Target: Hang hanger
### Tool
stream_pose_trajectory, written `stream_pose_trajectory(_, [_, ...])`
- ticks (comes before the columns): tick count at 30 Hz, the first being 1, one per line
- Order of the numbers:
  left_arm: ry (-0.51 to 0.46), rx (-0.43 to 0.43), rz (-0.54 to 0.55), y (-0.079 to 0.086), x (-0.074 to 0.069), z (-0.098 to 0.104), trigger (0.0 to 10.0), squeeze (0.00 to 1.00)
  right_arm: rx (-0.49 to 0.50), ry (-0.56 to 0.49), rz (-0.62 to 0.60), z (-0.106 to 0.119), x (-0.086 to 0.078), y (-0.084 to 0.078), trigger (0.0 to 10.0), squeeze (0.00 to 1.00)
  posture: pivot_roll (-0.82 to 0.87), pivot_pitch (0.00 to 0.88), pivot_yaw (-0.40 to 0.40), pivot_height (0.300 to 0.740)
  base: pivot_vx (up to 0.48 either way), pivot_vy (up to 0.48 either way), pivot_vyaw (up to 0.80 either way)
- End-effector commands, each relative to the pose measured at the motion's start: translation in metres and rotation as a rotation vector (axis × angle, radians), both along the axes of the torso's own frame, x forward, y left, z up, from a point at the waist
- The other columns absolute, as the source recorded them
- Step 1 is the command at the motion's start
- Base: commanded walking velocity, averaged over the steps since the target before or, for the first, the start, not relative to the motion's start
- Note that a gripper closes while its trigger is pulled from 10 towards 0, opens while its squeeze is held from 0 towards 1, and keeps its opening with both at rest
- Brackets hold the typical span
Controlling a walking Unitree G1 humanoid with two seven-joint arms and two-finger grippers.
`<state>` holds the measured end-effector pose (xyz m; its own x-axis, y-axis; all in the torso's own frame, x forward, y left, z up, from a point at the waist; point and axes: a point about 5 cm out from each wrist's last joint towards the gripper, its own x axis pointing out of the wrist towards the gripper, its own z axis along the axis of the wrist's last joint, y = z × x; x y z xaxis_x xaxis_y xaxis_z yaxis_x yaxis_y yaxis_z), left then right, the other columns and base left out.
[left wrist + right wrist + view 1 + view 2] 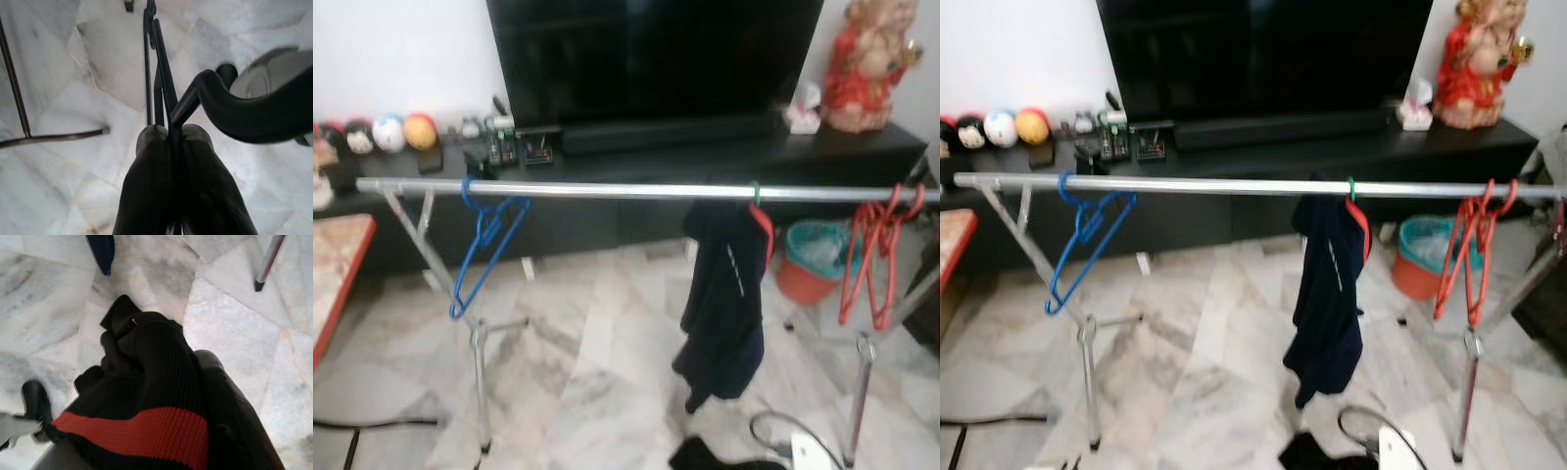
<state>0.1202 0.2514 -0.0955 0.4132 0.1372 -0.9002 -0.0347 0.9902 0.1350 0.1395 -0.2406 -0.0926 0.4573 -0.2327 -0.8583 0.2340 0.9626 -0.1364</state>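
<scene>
Along our rail (607,189) we see a blue hanger (481,250), a dark shirt (724,294), then red hangers (867,259). Our left gripper (172,134) is clamped on a black hanger (155,58) above the floor; our right gripper (195,396) grips a black-and-red garment (142,396).

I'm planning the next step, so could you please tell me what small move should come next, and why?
Probably raise the left gripper, shut on a thin black hanger, toward the bare stretch of silver rail between the blue hanger and the navy garment, because both grippers hang low over the floor.
</scene>
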Motion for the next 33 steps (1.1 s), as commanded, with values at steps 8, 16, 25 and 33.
stream_pose_trajectory(8, [0.004, 0.008, -0.007, 0.0036, -0.0019, 0.0005, 10.0, 0.0, 0.01, -0.011, 0.007, 0.0002, 0.0035, 0.0042, 10.0, 0.0, 0.1, 0.0, -0.01, 0.74, -0.241, 0.0, 0.72])
stream_pose_trajectory(16, [0.004, 0.004, -0.008, 0.0028, -0.0021, 0.0003, 10.0, 0.0, 0.013, -0.013, -0.001, 0.0002, 0.0035, 0.0042, 10.0, 0.0, 0.11, 0.0, -0.011, 0.74, -0.24, 0.0, 0.27])
stream_pose_trajectory(25, [0.007, 0.002, -0.012, 0.0023, -0.0024, 0.0, 10.0, 0.0, 0.012, -0.012, 0.002, 0.0001, 0.0034, 0.0045, 10.0, 0.0, 0.11, 0.0, -0.009, 0.74, -0.242, 0.0, 0.0])
stream_pose_trajectory(33, [0.007, 0.0, -0.013, 0.0018, -0.0026, -0.0002, 10.0, 0.0, 0.014, -0.013, -0.001, 0.0001, 0.0035, 0.0048, 10.0, 0.0, 0.11, 0.0, -0.01, 0.74, -0.184, 0.0, 0.0])
